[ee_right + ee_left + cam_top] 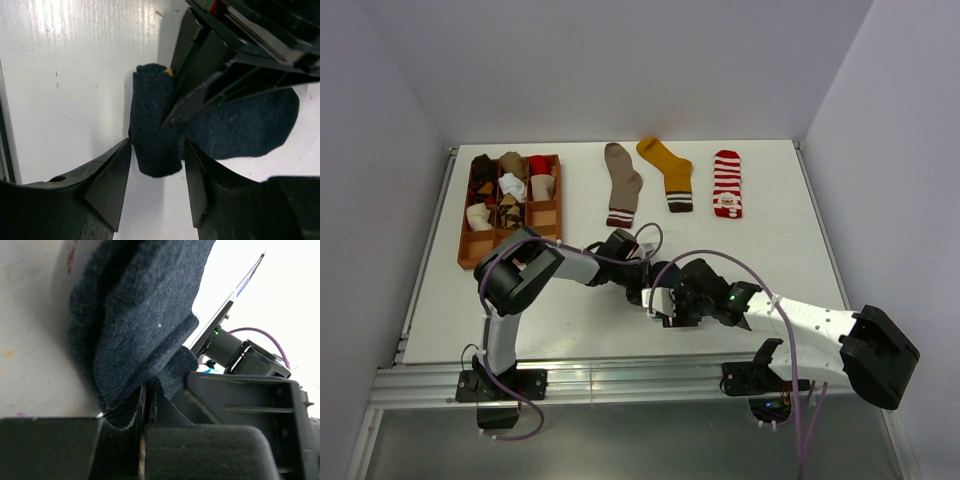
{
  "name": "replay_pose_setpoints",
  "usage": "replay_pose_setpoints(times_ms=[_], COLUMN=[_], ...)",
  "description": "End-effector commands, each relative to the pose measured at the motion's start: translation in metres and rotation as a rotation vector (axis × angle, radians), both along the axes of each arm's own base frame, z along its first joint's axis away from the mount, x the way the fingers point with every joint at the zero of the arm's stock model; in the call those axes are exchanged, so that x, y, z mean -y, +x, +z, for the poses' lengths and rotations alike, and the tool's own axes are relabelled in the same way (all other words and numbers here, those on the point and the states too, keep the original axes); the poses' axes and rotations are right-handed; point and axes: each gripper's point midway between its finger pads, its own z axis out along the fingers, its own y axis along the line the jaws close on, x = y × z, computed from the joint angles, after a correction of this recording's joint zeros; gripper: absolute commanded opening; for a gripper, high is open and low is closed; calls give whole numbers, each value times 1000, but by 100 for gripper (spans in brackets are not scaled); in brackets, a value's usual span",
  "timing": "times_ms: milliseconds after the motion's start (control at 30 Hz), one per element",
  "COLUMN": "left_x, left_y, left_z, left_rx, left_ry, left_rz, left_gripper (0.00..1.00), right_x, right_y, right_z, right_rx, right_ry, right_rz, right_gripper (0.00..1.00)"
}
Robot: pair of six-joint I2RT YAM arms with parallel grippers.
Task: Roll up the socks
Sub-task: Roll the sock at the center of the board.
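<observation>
Right claw [157, 150] open astride rolled end of navy sock [240, 125] by table's [75, 75] near edge; left claw [146, 415] pinches its cloth; roll could unravel if pinch slips.

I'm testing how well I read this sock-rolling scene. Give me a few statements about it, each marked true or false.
1. Three socks lie flat at the back of the table: a taupe sock, a mustard sock and a striped sock. True.
2. The left gripper is open and empty. False: it is shut on the navy sock.
3. The right gripper is open, with a finger on each side of the navy sock's rolled end. True.
4. The tray is empty. False: several compartments hold rolled socks.
5. The striped sock lies next to the tray. False: it is the farthest of the three from it.
</observation>
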Motion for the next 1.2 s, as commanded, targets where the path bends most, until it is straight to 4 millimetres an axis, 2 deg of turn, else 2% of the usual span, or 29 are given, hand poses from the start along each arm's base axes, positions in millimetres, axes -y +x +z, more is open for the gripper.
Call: replay_pose_setpoints(times_ms=[0, 67, 167, 300, 400, 500, 533, 567, 600, 633, 667, 733, 767, 833, 867, 900, 933, 967, 1000, 1033, 1067, 1100, 1133, 1167], left_x=[-14, -12, -12, -14, -18, -24, -27, -32, -33, -37, -42, -51, -56, -61, -66, -68, -71, -75, -77, -80, -81, -85, -86, -87], left_y=[1, 2, 4, 7, 9, 11, 17, 16, 20, 27, 28, 36, 40, 44, 47, 49, 50, 49, 53, 55, 56, 58, 59, 65], left_z=[-31, -28, -25, -17, -11, -4, -3, -3, 6, 7, 13, 17, 19, 23, 24, 26, 26, 25, 31, 32, 37, 34, 35, 42], left_rx=[-26, -25, -7, 12, 31, 60, 83, 93, 121, 145, 163, 200, 229, 259, 287, 309, 324, 335, 371, 391, 415, 446, 474, 515], left_ry=[120, 111, 109, 88, 74, 59, 63, 67, 50, 58, 53, 53, 67, 65, 81, 87, 96, 104, 105, 109, 103, 131, 146, 161], left_rz=[35, 32, 28, 39, 56, 78, 96, 105, 117, 147, 160, 199, 229, 250, 275, 285, 299, 307, 330, 336, 337, 334, 327, 332], left_gripper=[0, 0, 2, 12, 22, 30, 30, 31, 33, 33, 34, 34, 34, 34, 34, 34, 34, 34, 34, 34, 34, 33, 33, 33], right_x=[-10, -11, -12, -14, -15, -12, -9, -10, -5, -7, -7, -3, -3, 3, -1, 6, 6, -1, 1, 8, 3, 7, 10, 6], right_y=[7, 5, 6, 12, 8, 2, -6, -7, -13, -18, -12, -20, -11, -15, -5, -12, -11, -5, 0, -7, 3, -3, -6, 2], right_z=[-1, -5, -10, -13, -17, -22, -24, -24, -25, -23, -21, -20, -18, -19, -11, -18, -17, -11, -10, -17, -13, -10, -18, -15], right_rx=[37, 27, 29, 33, -8, -78, -142, -171, -217, -259, -290, -381, -411, -493, -513, -588, -619, -642, -665, -759, -766, -833, -906, -914], right_ry=[-4, -17, -37, -46, -47, -63, -71, -74, -88, -74, -65, -66, -60, -76, -45, -78, -79, -52, -48, -88, -83, -97, -119, -114], right_rz=[-6, 1, -5, -33, -28, -14, -1, 6, 16, 34, 22, 44, 24, 29, 23, 28, 29, 43, 37, 23, 26, 27, 23, 28], right_gripper=[54, 52, 43, 26, 19, 18, 17, 17, 17, 17, 17, 17, 17, 18, 18, 18, 18, 18, 18, 19, 19, 19, 19, 20])
